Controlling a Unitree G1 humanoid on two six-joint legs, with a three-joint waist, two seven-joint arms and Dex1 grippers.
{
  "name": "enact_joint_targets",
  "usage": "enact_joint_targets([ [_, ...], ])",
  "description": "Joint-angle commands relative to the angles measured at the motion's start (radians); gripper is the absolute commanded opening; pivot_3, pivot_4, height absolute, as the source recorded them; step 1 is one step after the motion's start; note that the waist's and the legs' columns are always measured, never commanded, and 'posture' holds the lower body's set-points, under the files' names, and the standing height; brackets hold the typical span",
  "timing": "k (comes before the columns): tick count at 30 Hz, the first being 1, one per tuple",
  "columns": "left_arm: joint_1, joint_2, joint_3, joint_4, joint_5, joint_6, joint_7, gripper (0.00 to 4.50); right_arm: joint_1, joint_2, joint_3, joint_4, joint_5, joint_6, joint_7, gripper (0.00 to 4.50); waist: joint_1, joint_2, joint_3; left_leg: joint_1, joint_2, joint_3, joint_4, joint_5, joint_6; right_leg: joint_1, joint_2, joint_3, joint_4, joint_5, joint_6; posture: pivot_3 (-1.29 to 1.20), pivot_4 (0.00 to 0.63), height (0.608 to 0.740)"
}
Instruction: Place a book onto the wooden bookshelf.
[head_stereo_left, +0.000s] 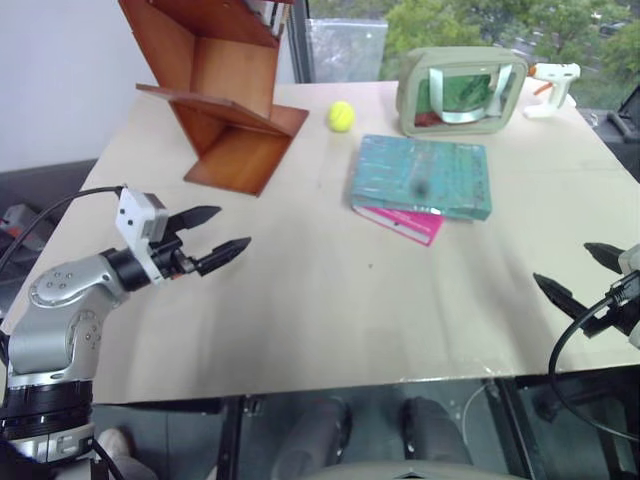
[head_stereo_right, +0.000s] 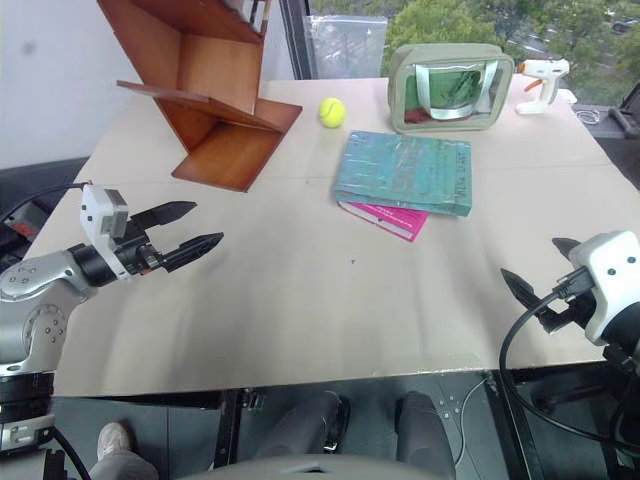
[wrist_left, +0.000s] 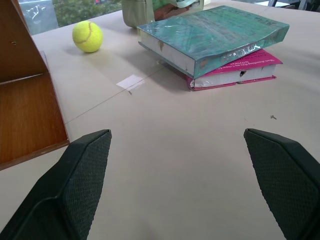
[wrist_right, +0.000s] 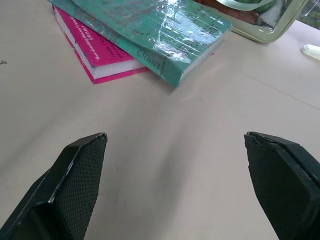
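Across the beige table (head_stereo_left: 300, 330), both spread grippers, left gripper (head_stereo_left: 222, 236) and right gripper (head_stereo_right: 535, 278), are idling; squeezing the thick teal hardcover book's (head_stereo_left: 422, 175) opposite edges should lift it off the thin pink book (head_stereo_left: 408, 222).

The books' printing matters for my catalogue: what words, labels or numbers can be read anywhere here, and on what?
"GRANT": on the spine of the teal-green book, seen from the right wrist view.
White lettering on the spine of the pink book beneath it: too small to read.
Nothing readable on the wooden bookshelf, tennis ball or clear pouch.
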Motion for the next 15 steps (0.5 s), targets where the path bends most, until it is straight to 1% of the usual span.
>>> enact_joint_targets([
  [1,-0.014,0.019,0.001,-0.041,-0.013,0.004,-0.018,4.45,-0.046,-0.021,0.024,-0.019,0.009,0.034,-0.037,4.5,-0.001,0.0,0.0,0.0,0.0,0.0,0.0,0.0,0.0,0.0,0.0,0.0,0.0,0.0,0.0,0.0,0.15,0.74],
  [4,-0.059,0.002,-0.035,-0.07,-0.024,0.02,-0.016,4.45,-0.162,-0.024,0.117,-0.004,-0.009,0.121,-0.137,4.5,-0.001,0.0,0.001,0.0,0.001,0.003,0.0,0.0,0.0,0.0,-0.001,0.002,0.0,0.0,0.0,0.0,0.15,0.74],
  [6,-0.073,-0.011,-0.05,-0.087,-0.028,0.024,-0.012,4.45,-0.247,-0.02,0.159,0.048,-0.008,0.17,-0.174,4.5,-0.001,0.0,0.001,0.0,0.002,0.003,0.0,0.0,0.0,0.0,-0.002,0.002,0.0,0.0,0.0,0.0,0.15,0.74],
  [8,-0.089,-0.03,-0.072,-0.105,-0.034,0.022,-0.014,4.5,-0.333,-0.031,0.225,0.139,-0.041,0.175,-0.192,3.91,-0.001,0.0,0.001,0.001,0.002,0.003,0.0,0.0,0.0,0.0,-0.002,0.002,0.0,0.0,0.0,0.0,0.15,0.74],
  [9,-0.098,-0.041,-0.081,-0.114,-0.041,0.027,-0.011,4.5,-0.384,-0.03,0.267,0.196,-0.074,0.166,-0.212,3.83,-0.001,0.0,0.001,0.0,0.002,0.003,0.0,0.0,0.0,0.0,-0.002,0.002,0.0,0.0,0.0,0.0,0.15,0.74],
  [11,-0.111,-0.059,-0.098,-0.133,-0.051,0.029,-0.016,4.5,-0.488,-0.027,0.37,0.328,-0.153,0.123,-0.241,2.86,-0.003,0.0,0.001,0.0,0.002,0.004,0.0,0.001,0.0,-0.002,-0.001,0.002,-0.001,0.0,0.0,0.0,0.15,0.74],
  [13,-0.118,-0.069,-0.116,-0.15,-0.053,0.023,-0.026,4.5,-0.578,-0.012,0.448,0.445,-0.215,0.09,-0.26,1.97,-0.006,0.0,0.001,-0.002,0.002,0.005,0.0,0.003,-0.002,-0.003,-0.001,0.003,-0.001,0.0,0.0,0.0,0.15,0.74],
  [14,-0.121,-0.074,-0.124,-0.161,-0.055,0.019,-0.031,4.5,-0.624,0.002,0.482,0.508,-0.242,0.072,-0.27,1.46,-0.005,0.0,0.001,-0.001,0.002,0.006,-0.001,0.004,0.0,-0.004,-0.001,0.004,0.0,0.0,0.0,0.0,0.15,0.74],
  [15,-0.126,-0.079,-0.13,-0.17,-0.06,0.021,-0.032,4.5,-0.661,0.014,0.506,0.564,-0.266,0.053,-0.279,1.16,-0.005,0.0,0.001,-0.002,0.002,0.006,-0.002,0.004,0.0,-0.005,-0.001,0.005,0.0,0.0,0.0,0.0,0.15,0.74],
])
